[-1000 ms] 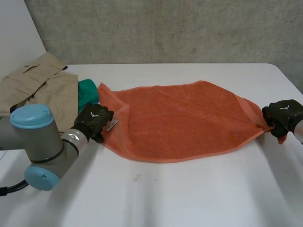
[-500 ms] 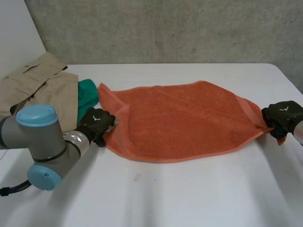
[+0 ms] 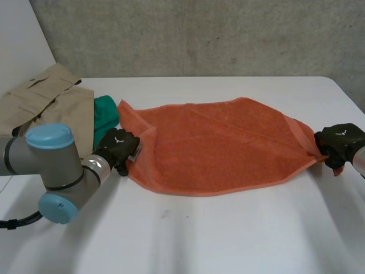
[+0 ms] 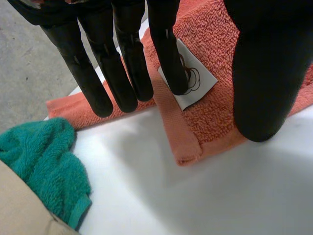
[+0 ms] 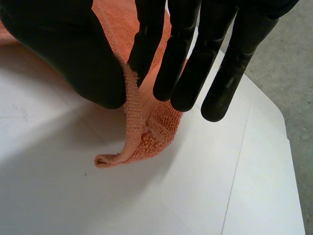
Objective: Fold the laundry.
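The orange towel (image 3: 217, 145) lies spread and rumpled mid-table, ends at three and nine o'clock; green cloth (image 3: 105, 114) and beige garment (image 3: 51, 103) at ten.

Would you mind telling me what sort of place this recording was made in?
Probably a robotics lab or test bay rather than a home: a bare concrete floor behind, a plain white table, and laundry staged on it, an orange towel beside a beige garment and a green cloth.

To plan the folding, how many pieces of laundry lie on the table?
3: an orange towel in the middle, a green cloth at its left end, a beige garment beside that. More may hide under the garment.
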